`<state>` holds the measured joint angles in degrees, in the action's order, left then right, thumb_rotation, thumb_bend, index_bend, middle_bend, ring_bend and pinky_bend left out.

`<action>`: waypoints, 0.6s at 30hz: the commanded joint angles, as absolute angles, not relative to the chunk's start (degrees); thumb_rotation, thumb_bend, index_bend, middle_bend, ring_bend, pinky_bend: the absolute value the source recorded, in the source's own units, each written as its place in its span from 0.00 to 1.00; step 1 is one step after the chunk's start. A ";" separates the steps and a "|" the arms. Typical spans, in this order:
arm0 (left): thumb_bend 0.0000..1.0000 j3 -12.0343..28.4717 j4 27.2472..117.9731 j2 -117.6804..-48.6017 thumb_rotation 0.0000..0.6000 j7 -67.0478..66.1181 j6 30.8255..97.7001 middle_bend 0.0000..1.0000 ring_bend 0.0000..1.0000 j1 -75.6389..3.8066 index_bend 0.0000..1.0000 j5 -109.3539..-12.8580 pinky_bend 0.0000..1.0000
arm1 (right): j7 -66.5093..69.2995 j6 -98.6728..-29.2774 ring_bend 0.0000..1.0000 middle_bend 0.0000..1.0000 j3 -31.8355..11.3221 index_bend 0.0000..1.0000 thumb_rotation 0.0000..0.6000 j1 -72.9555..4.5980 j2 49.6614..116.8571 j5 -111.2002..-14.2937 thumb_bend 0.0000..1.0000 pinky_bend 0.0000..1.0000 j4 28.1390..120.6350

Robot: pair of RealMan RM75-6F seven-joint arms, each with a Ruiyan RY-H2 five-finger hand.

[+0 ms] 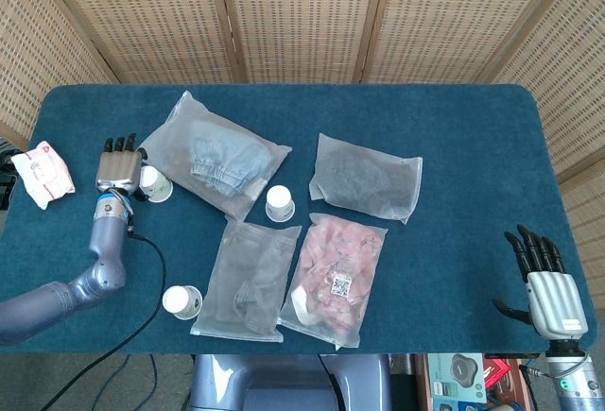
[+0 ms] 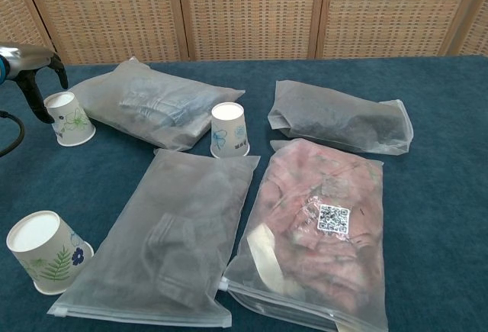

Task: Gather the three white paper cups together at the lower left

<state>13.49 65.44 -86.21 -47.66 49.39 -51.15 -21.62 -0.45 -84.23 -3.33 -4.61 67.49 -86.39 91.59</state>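
Three white paper cups with flower prints stand upside down on the blue table. One cup (image 1: 152, 184) (image 2: 69, 118) is at the left, one (image 1: 280, 203) (image 2: 229, 129) is in the middle between the bags, and one (image 1: 181, 301) (image 2: 44, 250) is at the front left. My left hand (image 1: 119, 167) (image 2: 29, 72) is just left of the left cup with its fingers stretched out, and it holds nothing. Whether it touches the cup is unclear. My right hand (image 1: 548, 288) hovers just in from the table's front right corner, fingers spread and empty.
Several clear bags of clothing fill the middle: a denim one (image 1: 213, 154), a dark one (image 1: 365, 177), a pink one (image 1: 336, 277) and a grey one (image 1: 248, 279). A white packet (image 1: 43, 173) lies at the left edge. A black cable (image 1: 142, 269) trails from the left arm.
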 commanded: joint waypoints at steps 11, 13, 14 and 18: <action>0.14 12.20 61.09 -89.26 1.00 -45.97 48.35 0.00 0.00 -51.80 0.40 -22.39 0.00 | -0.62 -84.42 0.00 0.00 -3.19 0.00 1.00 -4.64 67.79 -86.79 0.09 0.00 91.26; 0.14 12.04 60.83 -89.44 1.00 -45.55 48.29 0.00 0.00 -51.70 0.42 -22.91 0.00 | -0.64 -84.35 0.00 0.00 -3.18 0.00 1.00 -4.66 67.84 -86.76 0.09 0.00 91.23; 0.14 11.97 60.76 -89.47 1.00 -45.24 48.32 0.00 0.00 -51.60 0.43 -23.23 0.00 | -0.64 -84.32 0.00 0.00 -3.16 0.00 1.00 -4.68 67.83 -86.78 0.09 0.00 91.25; 0.15 11.89 61.27 -89.23 1.00 -44.35 48.71 0.00 0.00 -51.26 0.45 -24.24 0.00 | -0.56 -84.45 0.00 0.00 -3.13 0.00 1.00 -4.67 67.80 -86.95 0.09 0.00 91.30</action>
